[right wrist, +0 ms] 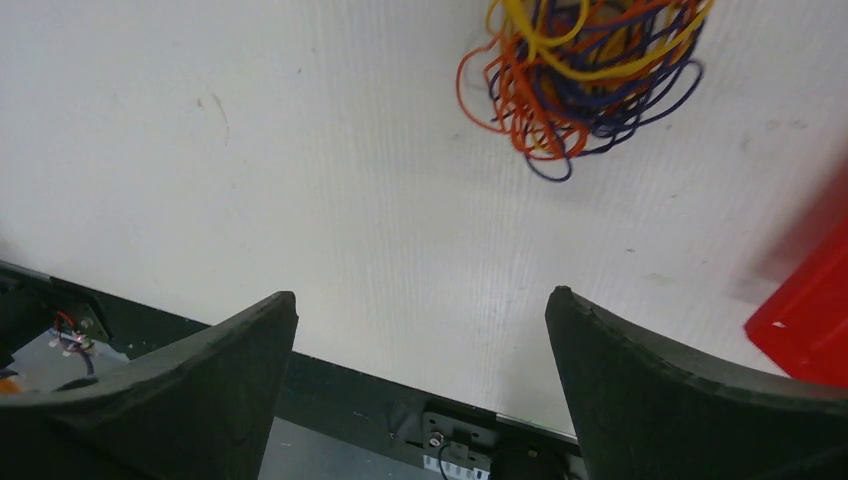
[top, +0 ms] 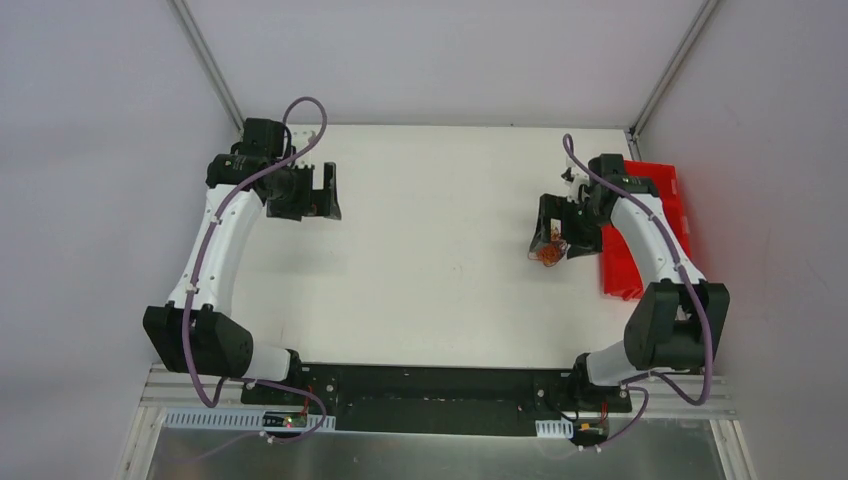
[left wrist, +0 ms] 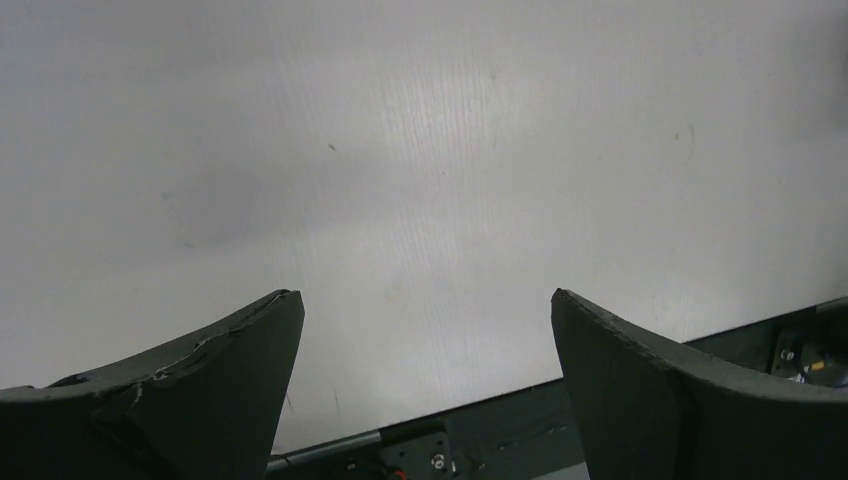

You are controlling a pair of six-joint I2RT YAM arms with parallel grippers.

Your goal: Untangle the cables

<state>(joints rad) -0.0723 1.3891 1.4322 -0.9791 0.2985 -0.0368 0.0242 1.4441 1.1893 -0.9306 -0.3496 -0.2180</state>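
The cables (right wrist: 580,75) lie in one tangled bundle of thin orange, yellow and blue-purple loops on the white table (right wrist: 300,170). In the right wrist view the bundle sits ahead of the fingertips, apart from them. From above, the cables (top: 548,256) show as a small orange clump just under my right gripper (top: 555,243). My right gripper (right wrist: 420,300) is open with nothing between its fingers. My left gripper (top: 322,203) hovers at the far left of the table, far from the bundle. In its wrist view the left gripper (left wrist: 427,300) is open over bare table.
A red bin (top: 645,230) stands at the table's right edge, close beside the right arm; its corner shows in the right wrist view (right wrist: 810,320). A black base rail (top: 430,390) runs along the near edge. Walls enclose the table on three sides.
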